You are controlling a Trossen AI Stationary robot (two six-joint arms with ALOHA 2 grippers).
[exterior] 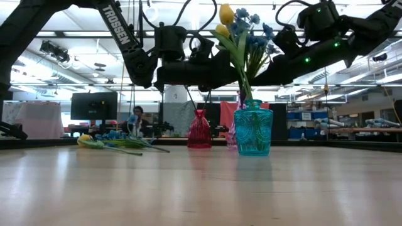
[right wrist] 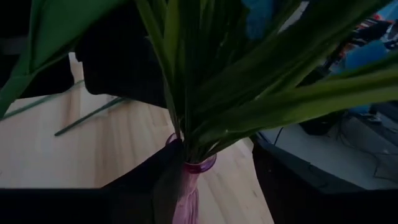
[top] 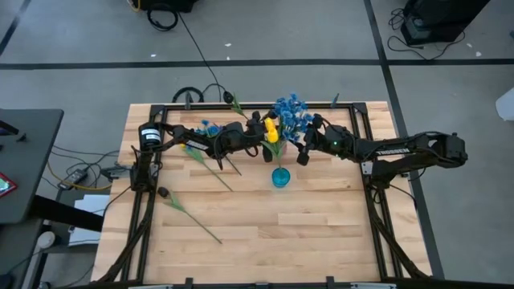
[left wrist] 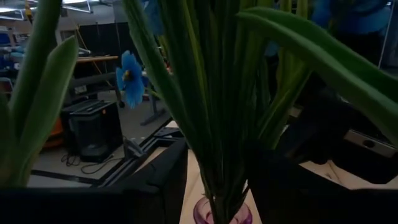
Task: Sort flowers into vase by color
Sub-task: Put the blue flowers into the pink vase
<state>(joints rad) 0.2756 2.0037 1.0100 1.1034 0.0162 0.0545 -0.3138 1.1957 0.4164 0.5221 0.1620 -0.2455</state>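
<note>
Green stems point(left wrist: 217, 124) stand between my left gripper's point(left wrist: 214, 186) parted fingers, none visibly clamped, over the pink vase point(right wrist: 186, 186); right gripper point(right wrist: 211, 186) likewise straddles them.

The wooden table point(top: 265, 217) is bordered by a black metal frame point(top: 377, 217), and a black cable point(top: 197, 52) runs across the grey floor point(top: 80, 48) from the far side to the table's far edge. To the left of the table a dark side table point(top: 24, 152) stands with loose cables and small devices point(top: 80, 172) on the floor just beside it. In the low view the room beyond shows a dark monitor point(exterior: 93, 105) at the left and a person point(exterior: 136, 116) seated near it under ceiling lights point(exterior: 69, 34).
</note>
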